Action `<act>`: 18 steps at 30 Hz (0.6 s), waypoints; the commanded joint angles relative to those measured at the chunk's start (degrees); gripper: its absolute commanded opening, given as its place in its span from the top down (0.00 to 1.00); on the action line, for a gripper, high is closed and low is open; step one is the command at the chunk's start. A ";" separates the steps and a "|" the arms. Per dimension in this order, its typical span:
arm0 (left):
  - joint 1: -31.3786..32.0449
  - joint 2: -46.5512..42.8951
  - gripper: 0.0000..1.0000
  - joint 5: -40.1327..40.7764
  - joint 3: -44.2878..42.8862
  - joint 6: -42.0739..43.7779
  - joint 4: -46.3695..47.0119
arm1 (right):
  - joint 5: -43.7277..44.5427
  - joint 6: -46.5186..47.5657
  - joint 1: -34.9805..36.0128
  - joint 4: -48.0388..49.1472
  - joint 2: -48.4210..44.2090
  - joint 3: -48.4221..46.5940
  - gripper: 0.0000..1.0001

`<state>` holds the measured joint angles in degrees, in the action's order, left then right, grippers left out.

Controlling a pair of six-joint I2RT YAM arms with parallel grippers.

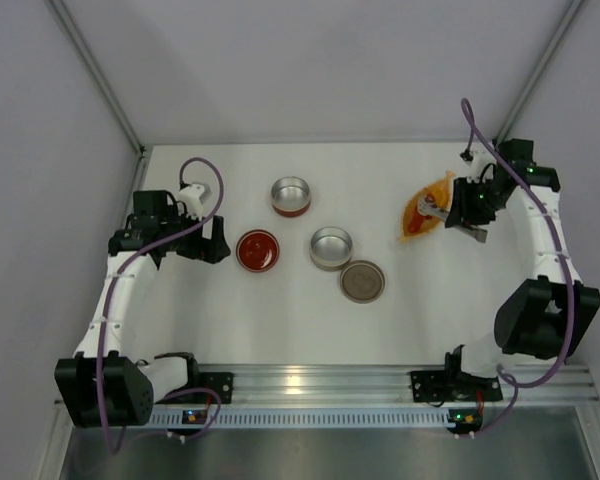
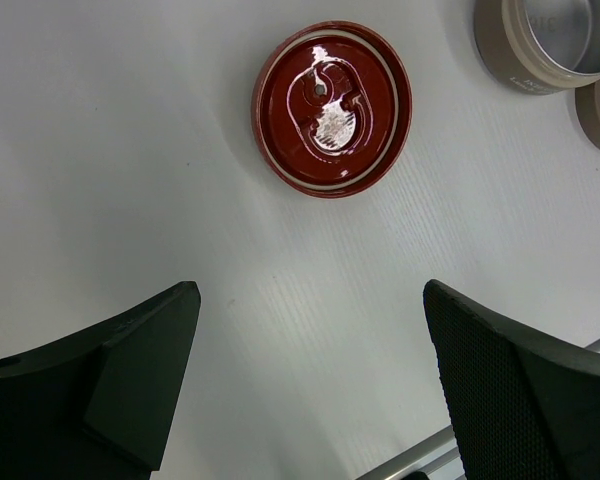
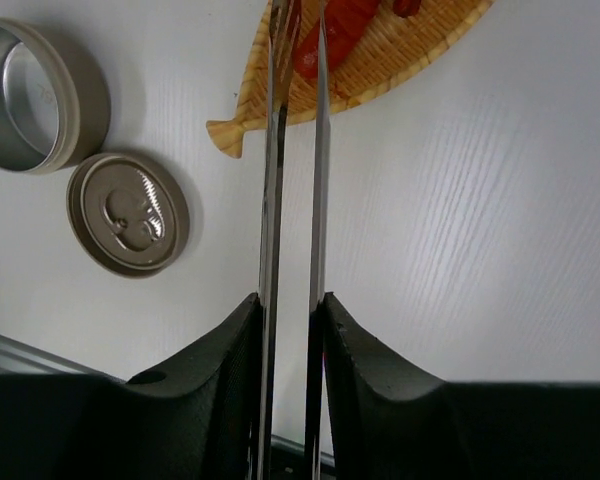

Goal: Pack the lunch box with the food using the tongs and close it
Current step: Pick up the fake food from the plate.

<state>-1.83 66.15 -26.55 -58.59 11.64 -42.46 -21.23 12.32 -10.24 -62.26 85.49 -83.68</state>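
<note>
The white table (image 1: 280, 320) carries an orange woven leaf-shaped dish (image 1: 420, 200) at two o'clock. At nine o'clock the left gripper (image 2: 308, 300) hangs spread wide near a round red lid (image 2: 332, 108). The right gripper (image 3: 292, 310) pinches slim grey metal tongs (image 3: 272, 180), which reach over the dish beside a longish red food piece (image 3: 345, 30).

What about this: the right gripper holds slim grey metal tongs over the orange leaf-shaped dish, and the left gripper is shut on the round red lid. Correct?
Not the left gripper: the left wrist view shows it open, the round red lid untouched beyond it. The right gripper does hold the slim grey metal tongs over the orange leaf-shaped dish.
</note>
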 commanded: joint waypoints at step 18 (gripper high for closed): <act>-0.02 -1.38 0.02 0.53 1.37 -0.39 2.82 | 4.45 -10.91 4.00 7.42 3.80 1.85 0.56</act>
<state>-1.83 66.11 -25.85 -57.60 11.64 -42.24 -17.67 3.18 -7.49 -58.04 88.79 -81.71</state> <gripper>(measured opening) 0.983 0.436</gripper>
